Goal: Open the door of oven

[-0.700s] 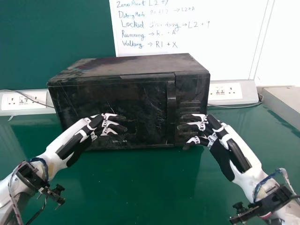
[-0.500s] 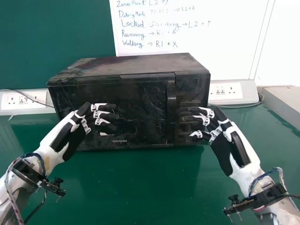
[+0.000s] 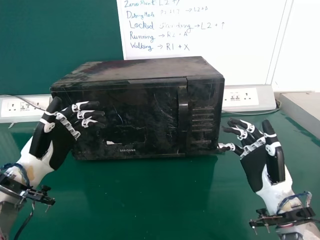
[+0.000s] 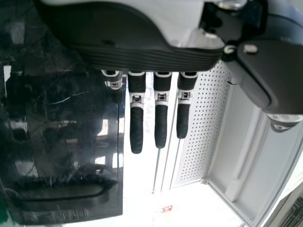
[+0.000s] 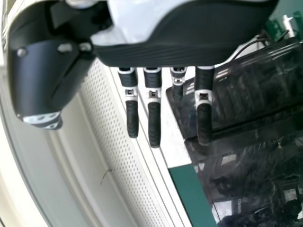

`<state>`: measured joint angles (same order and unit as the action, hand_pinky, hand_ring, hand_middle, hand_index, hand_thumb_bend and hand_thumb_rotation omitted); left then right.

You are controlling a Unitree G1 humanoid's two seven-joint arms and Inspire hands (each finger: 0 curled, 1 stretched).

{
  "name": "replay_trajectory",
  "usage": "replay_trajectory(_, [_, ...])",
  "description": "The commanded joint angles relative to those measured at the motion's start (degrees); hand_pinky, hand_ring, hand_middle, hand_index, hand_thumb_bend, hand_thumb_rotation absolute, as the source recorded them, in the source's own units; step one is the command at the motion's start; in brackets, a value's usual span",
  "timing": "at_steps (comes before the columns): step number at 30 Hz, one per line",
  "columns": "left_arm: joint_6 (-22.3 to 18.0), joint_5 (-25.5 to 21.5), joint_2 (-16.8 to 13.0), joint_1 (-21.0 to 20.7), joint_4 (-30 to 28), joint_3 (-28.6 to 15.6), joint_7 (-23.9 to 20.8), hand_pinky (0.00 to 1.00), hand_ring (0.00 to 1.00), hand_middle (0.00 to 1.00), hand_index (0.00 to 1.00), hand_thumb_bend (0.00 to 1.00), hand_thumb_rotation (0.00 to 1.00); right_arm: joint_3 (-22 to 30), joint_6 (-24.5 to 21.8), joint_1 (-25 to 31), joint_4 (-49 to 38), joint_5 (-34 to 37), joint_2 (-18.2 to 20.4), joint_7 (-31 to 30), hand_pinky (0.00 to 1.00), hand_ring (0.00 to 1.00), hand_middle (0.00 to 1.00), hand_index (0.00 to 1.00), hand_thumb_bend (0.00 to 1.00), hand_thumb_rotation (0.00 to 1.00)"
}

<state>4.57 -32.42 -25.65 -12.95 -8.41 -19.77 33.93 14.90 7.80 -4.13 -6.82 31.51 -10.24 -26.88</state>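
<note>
While the left hand (image 3: 62, 140) and right hand (image 3: 252, 167), fingers straight, hang at the oven's (image 3: 145, 68) nine and four o'clock, a whiteboard (image 3: 245, 45) stands at one, beyond the green bench (image 3: 145, 200).

Left hand (image 3: 62, 139), right hand (image 3: 254, 167), apart (fingers (image 3: 91, 105) extended)

oven (image 3: 145, 107): black, pale-scratched | table (image 3: 125, 200): glossy green | wall (image 3: 50, 40): dark green | whiteboard (image 3: 245, 55): white, blue writing (image 3: 141, 37) | left hand (image 3: 61, 142), right hand (image 3: 254, 167): black and white | panel (image 4: 206, 118): pale, dark-dotted

The oven (image 3: 145, 107) is partly hidden by the left robot hand (image 3: 62, 140). The whiteboard (image 3: 245, 55) is cut off at the top.
</note>
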Motion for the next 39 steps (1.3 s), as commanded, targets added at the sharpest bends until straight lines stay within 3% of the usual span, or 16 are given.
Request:
replay_trajectory(1, [0.9, -0.4, -0.8, 0.8, -0.2, -0.4, 0.2, 0.37, 0.49, 0.61, 0.68, 0.79, 0.66, 0.8, 1.4, -1.3, 1.6, 1.3, 0.7, -1.1, 0.50, 0.57, 0.70, 0.75, 0.96, 0.73])
replay_trajectory(5, [2.7, -1.6, -1.3, 2.0, -1.4, -0.9, 0.9, 0.39, 0.50, 0.62, 0.69, 0.79, 0.70, 1.9, 2.4, -2.1, 3.2, 2.1, 0.9, -1.3, 0.51, 0.58, 0.70, 0.75, 0.97, 0.74])
replay_trajectory(10, [9.1, -8.9, -1.2, 3.8, -3.0, -2.1, 3.0, 0.44, 0.57, 0.67, 0.74, 0.79, 0.76, 3.1, 4.0, -2.7, 6.5, 3.4, 0.7, -3.4, 0.53, 0.63, 0.75, 0.76, 0.98, 0.75])
replay_trajectory(19, [13.4, -10.3, 0.5, 5.9, -8.8, -0.8, -0.6, 0.51, 0.67, 0.78, 0.79, 0.86, 0.77, 3.3, 5.3, -3.4, 9.8, 4.2, 1.8, -4.9, 0.54, 0.68, 0.81, 0.78, 0.99, 0.77])
replay_trajectory(26, [19.1, -10.3, -2.6, 2.1, -11.7, -0.5, -4.1, 0.51, 0.69, 0.79, 0.81, 0.88, 0.79, 2.7, 6.7, -3.3, 10.2, 2.7, 2.6, -4.4, 0.55, 0.69, 0.83, 0.78, 0.98, 0.77])
replay_trajectory(34, [24.4, -7.6, -9.7, -4.3, -11.6, 1.6, -3.6, 0.52, 0.68, 0.78, 0.79, 0.93, 0.83, 2.4, 7.8, -2.8, 8.8, 1.4, 2.8, -3.5, 0.56, 0.70, 0.84, 0.79, 0.99, 0.77])
replay_trajectory(39, [26.5, -6.2, -11.6, -8.4, -9.6, 3.3, -3.1, 0.51, 0.67, 0.77, 0.80, 0.92, 0.81, 2.2, 8.3, -2.3, 8.3, 1.3, 3.0, -3.5, 0.56, 0.70, 0.83, 0.80, 0.99, 0.79])
